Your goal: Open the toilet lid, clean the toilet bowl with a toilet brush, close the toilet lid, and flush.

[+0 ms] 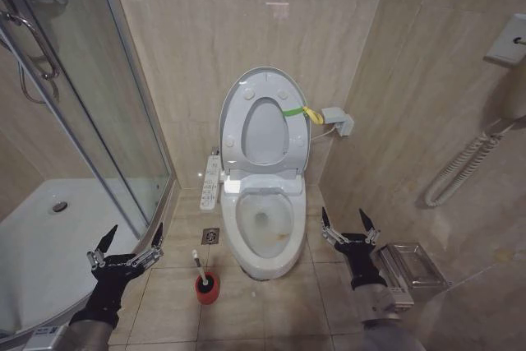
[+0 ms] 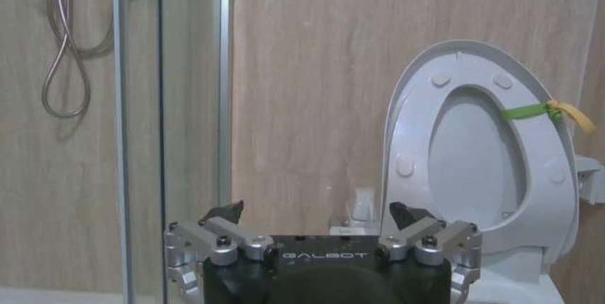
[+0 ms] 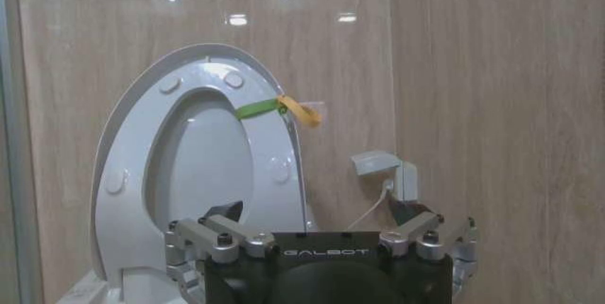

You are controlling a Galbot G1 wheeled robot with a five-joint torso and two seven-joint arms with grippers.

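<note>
From my head camera, the glossy white plastic oval toilet lid [image 1: 234, 100] stands raised against the wall above the open white ceramic toilet bowl [image 1: 265, 228]. The thin white-handled toilet brush [image 1: 200, 267] sits in its round red cup holder [image 1: 207, 288] on the floor, between my left tool [image 1: 131, 240] and the bowl. My right tool [image 1: 348, 222] hangs beside the bowl. Both are spread wide, empty.

Left wrist: my fingers [image 2: 225, 213] gape before the upright lid [image 2: 402, 134].

Right wrist: the lid [image 3: 127, 155] shows its green-and-yellow band [image 3: 279, 108].
</note>
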